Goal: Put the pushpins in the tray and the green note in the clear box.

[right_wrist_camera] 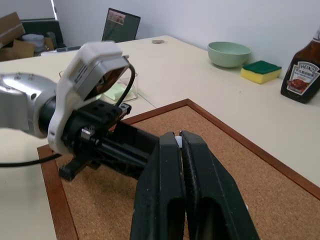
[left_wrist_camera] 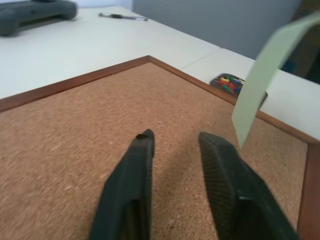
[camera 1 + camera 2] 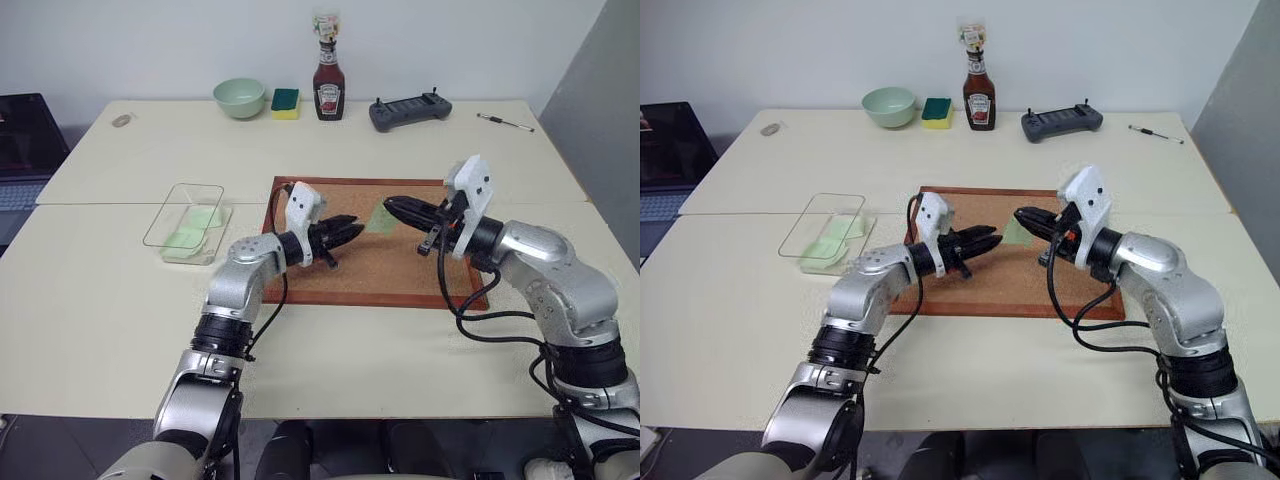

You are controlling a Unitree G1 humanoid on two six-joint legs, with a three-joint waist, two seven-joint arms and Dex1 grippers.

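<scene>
The green note (image 3: 380, 218) hangs over the wood-framed corkboard (image 3: 380, 275), pinched at one edge by my right gripper (image 3: 392, 206), whose fingers (image 1: 197, 165) are shut. In the left wrist view the note (image 2: 257, 80) dangles just beyond my left gripper (image 2: 175, 137). That gripper (image 3: 352, 232) hovers over the board, open and holding nothing, its tips facing the right gripper's. The dark tray (image 2: 227, 82) sits just past the board's edge with coloured pushpins in it. The clear box (image 3: 185, 222) stands left of the board, with pale green paper inside.
Along the back of the table stand a pale green bowl (image 3: 239, 97), a green-and-yellow sponge (image 3: 285, 102), a ketchup bottle (image 3: 329, 85), a grey controller (image 3: 410, 111) and a pen (image 3: 505, 122). A laptop (image 3: 25, 140) sits at the far left.
</scene>
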